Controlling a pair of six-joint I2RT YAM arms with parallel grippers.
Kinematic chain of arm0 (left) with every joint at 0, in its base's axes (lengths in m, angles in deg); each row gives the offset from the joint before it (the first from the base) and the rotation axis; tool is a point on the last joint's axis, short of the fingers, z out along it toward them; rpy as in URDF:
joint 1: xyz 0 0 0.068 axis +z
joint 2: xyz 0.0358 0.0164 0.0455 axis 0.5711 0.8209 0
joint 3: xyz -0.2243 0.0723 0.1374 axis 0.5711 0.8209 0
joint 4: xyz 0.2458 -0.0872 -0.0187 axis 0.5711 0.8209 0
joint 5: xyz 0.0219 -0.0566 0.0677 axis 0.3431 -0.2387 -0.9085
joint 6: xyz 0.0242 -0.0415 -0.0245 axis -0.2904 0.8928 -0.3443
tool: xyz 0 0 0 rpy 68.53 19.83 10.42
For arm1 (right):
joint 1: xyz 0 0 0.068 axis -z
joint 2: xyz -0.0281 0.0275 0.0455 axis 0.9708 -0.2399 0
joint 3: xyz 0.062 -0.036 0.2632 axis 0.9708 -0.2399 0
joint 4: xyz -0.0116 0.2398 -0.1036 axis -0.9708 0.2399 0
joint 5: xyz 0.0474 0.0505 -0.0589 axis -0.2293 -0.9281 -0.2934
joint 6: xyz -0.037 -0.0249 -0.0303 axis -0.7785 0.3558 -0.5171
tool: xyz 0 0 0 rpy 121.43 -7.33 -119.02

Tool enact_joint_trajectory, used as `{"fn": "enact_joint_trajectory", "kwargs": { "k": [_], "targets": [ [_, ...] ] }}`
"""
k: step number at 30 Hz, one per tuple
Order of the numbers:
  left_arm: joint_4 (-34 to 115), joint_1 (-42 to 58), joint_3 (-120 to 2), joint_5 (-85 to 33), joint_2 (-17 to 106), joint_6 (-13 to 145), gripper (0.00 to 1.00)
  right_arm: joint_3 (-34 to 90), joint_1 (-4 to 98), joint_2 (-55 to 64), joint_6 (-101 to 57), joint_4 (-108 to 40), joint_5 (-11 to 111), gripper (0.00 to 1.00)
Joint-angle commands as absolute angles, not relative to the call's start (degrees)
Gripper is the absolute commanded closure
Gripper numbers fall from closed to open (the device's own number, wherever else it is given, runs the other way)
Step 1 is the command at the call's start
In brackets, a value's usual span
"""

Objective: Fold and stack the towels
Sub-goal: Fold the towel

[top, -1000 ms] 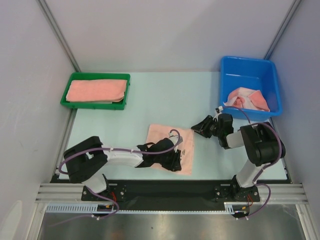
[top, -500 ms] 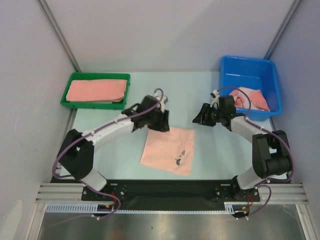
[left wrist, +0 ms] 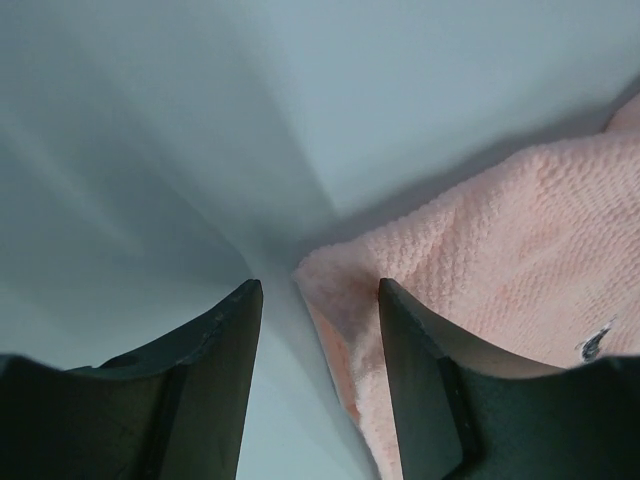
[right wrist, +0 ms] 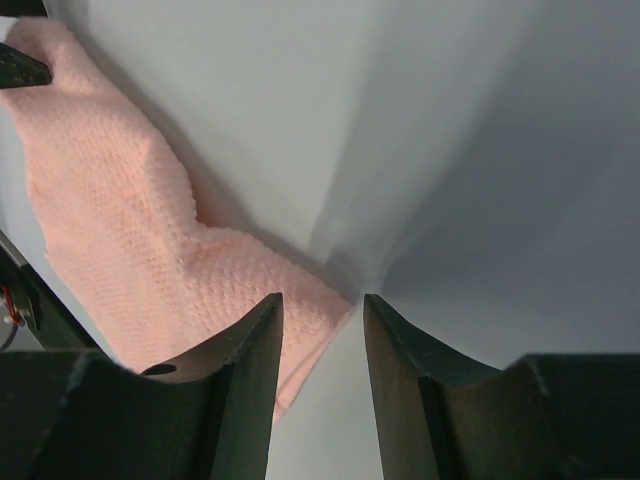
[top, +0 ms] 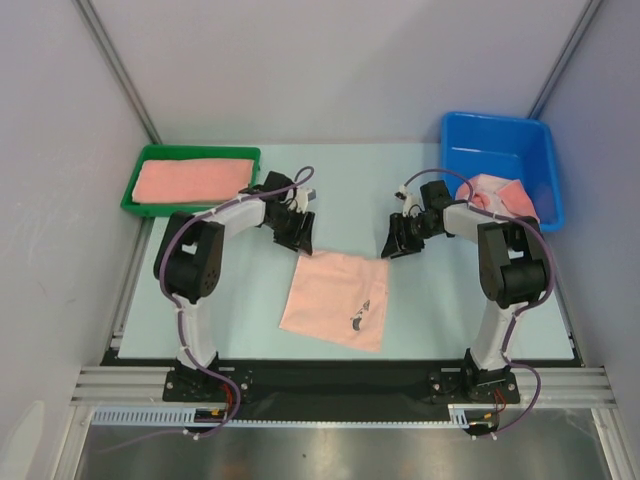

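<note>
On the table (top: pixel 240 300), a waffle-textured peach towel (top: pixel 335 298) lies roughly square.

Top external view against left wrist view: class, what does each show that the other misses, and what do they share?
Only the top external view: the green tray holding a folded pink towel, the blue bin with crumpled towels, and the right gripper. Only the left wrist view: the cloth's knobbly weave, close up. Both: the flat pink towel, its dark motif and the open left gripper at its corner.
</note>
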State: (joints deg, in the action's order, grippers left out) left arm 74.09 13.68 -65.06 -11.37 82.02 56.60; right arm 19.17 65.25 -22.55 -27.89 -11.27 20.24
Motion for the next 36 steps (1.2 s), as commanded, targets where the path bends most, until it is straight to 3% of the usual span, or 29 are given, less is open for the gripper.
{"fn": "enact_joint_trajectory", "kwargs": {
  "k": [1, 12, 17, 20, 21, 22, 24, 36],
  "targets": [
    [75.76, 13.29, -67.59, -8.09, 83.06, 49.82, 0.44, 20.24, 65.05, -23.09, -32.58, -7.33, 18.32, 0.57],
    [74.53, 13.38, -67.77, -6.77, 87.03, 47.26, 0.44, 19.35, 64.43, -24.41, -33.81, -7.77, 17.26, 0.60],
    [73.48, 13.38, -66.89, -7.82, 86.68, 47.17, 0.45, 19.01, 64.43, -24.23, -33.81, -7.50, 18.23, 0.66],
    [73.47, 13.38, -67.94, -7.91, 87.55, 47.17, 0.54, 18.74, 64.26, -23.97, -33.81, -7.68, 18.32, 0.74],
    [73.91, 13.38, -68.29, -8.61, 88.16, 47.78, 0.69, 18.83, 64.34, -23.88, -33.98, -7.59, 18.32, 0.79],
    [74.00, 13.47, -68.64, -9.31, 88.43, 48.40, 0.78, 18.83, 64.34, -23.79, -33.98, -7.51, 18.67, 0.89],
    [74.00, 13.82, -69.35, -12.38, 88.35, 51.02, 0.97, 18.83, 64.34, -23.35, -33.63, -7.59, 20.33, 0.99],
    [61.79, 19.80, -58.90, -11.52, 80.26, 68.79, 0.99, 18.04, 63.38, -20.81, -29.51, -10.49, 32.55, 1.00]
  ]
}}
